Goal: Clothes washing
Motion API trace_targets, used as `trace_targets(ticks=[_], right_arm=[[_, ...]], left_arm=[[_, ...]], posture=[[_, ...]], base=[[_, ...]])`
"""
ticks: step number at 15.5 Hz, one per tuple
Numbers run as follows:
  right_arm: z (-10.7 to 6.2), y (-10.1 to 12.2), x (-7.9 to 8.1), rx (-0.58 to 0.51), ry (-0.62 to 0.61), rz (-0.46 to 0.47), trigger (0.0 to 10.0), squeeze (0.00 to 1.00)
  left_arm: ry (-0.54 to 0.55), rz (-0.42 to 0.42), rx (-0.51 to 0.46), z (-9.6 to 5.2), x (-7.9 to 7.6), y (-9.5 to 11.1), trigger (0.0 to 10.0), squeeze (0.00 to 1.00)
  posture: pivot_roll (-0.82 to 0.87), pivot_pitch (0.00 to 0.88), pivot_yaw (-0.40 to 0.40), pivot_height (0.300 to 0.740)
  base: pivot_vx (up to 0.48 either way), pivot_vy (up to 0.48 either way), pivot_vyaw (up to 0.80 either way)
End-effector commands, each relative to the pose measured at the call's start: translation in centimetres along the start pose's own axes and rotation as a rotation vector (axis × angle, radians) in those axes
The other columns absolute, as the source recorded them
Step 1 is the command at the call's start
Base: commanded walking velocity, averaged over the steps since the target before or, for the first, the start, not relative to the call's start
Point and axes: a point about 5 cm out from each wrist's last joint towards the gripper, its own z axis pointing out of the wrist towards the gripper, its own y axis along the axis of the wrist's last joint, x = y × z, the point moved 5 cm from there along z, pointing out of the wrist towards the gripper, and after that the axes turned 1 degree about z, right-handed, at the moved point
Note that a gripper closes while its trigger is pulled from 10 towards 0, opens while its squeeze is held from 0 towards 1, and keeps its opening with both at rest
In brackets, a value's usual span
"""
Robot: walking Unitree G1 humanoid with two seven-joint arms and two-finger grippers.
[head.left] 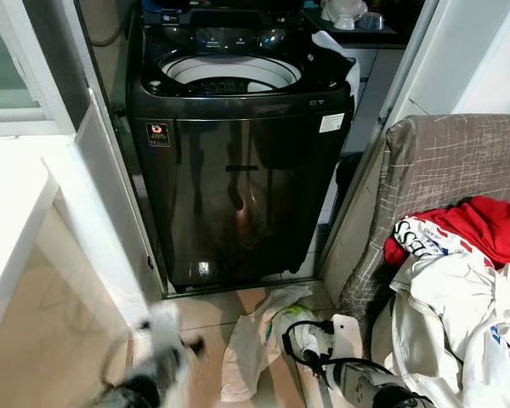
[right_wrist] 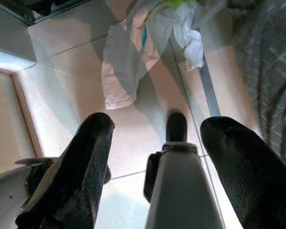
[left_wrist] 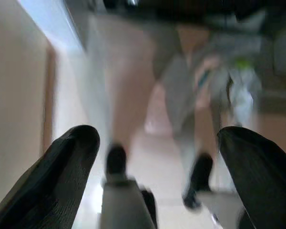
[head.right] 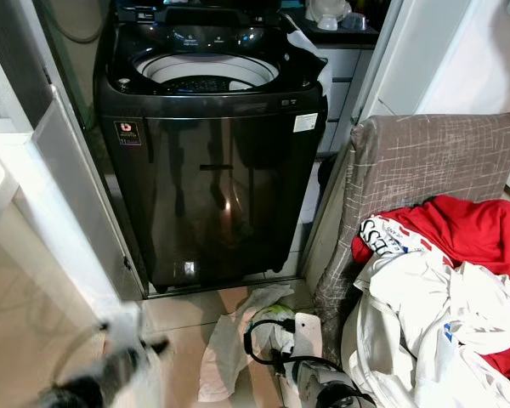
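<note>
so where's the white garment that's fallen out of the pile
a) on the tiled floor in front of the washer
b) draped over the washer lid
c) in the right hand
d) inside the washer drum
a: the white garment lies crumpled on the floor tiles just below the front of the black top-load washing machine, with no hand holding it.

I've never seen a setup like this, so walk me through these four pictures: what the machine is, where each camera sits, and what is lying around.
A walking humanoid robot took these. The two wide pictures come from its head, looking down at a black top-loading washing machine, lid up. Beside it stands a grey covered chair piled with red and white clothes, and a white garment lies on the floor tiles. The other two pictures come from wrist cameras looking along each gripper's two black fingers. The left gripper and right gripper are both open, holding nothing, hanging above the floor.
</note>
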Motion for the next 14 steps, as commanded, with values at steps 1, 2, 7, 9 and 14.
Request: trace_targets(ticks=[1,2,7,9,14], right_arm=[[-0.1,1.7,-0.6,-0.041,-0.016,-0.014,10.0,0.0],[-0.2,2.2,-0.7,-0.048,-0.019,-0.029,10.0,0.0],[-0.3,2.8,-1.7,-0.069,-0.065,-0.138,10.0,0.0],[-0.3,2.8,-1.8,-0.067,-0.067,-0.163,10.0,0.0],[-0.3,3.1,-1.2,-0.076,-0.049,-0.104,10.0,0.0]], left_arm=[[0.004,0.006,0.057,-0.1,-0.2,-2.5,10.0,0.0],[0.005,0.029,0.074,-0.2,-0.3,-3.3,10.0,0.0],[-0.02,0.05,0.055,-0.1,-1.4,-3.1,10.0,0.0],[-0.001,0.075,0.042,-0.2,-0.7,-3.0,10.0,0.0],[-0.028,0.078,-0.033,-0.1,-0.8,-1.2,10.0,0.0]], posture=[[0.0,0.034,-0.051,0.74],[0.0,0.034,-0.053,0.74],[0.02,0.023,-0.053,0.74],[0.03,0.017,-0.053,0.74],[0.03,0.011,-0.061,0.74]], base=[[0.0,0.0,0.0],[0.0,0.0,0.0],[0.0,0.0,0.0],[0.0,0.0,0.0],[0.0,0.0,0.0]])
